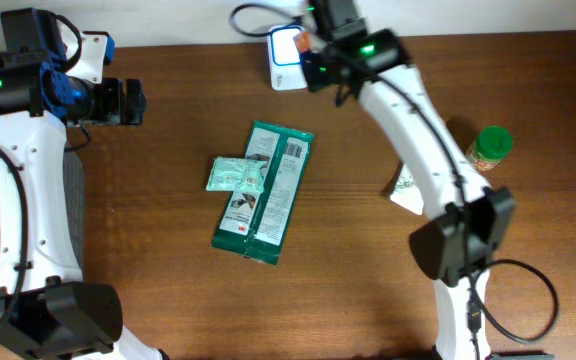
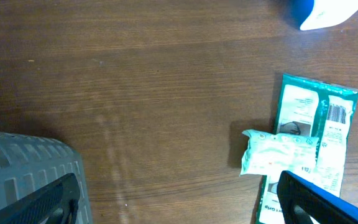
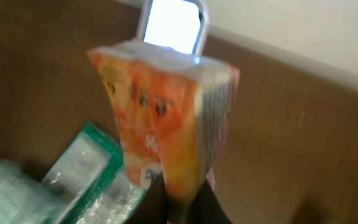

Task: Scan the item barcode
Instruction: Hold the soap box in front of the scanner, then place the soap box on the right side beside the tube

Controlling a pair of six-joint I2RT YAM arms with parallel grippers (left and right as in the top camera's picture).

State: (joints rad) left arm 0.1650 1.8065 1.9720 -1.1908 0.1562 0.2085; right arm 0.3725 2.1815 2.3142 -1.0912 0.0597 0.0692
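1. Right wrist view: an orange packet [image 3: 166,112] is seen clamped at its lower end in the right gripper [image 3: 180,202], held upright just in front of the white scanner [image 3: 173,25] (its window glowing).
2. Overhead, the left gripper [image 1: 128,101] is seen spread wide and empty, near the left edge of the worktop [image 1: 168,260].
3. A green packet [image 1: 273,200] is laid mid-worktop, with a pale sachet [image 1: 236,175] resting on it.
4. A green-lidded jar [image 1: 490,147] is set at the right.

It looks like a robotics lab dressed as a shop checkout. There is a bare wooden tabletop [image 1: 168,300], a white left arm [image 1: 13,200] and right arm [image 1: 418,130] at its near edge, and a barcode scanner [image 1: 286,47] at the far edge. The groceries are a green packet [image 1: 280,205], an orange packet [image 3: 166,112] and a green-lidded jar [image 1: 490,145].
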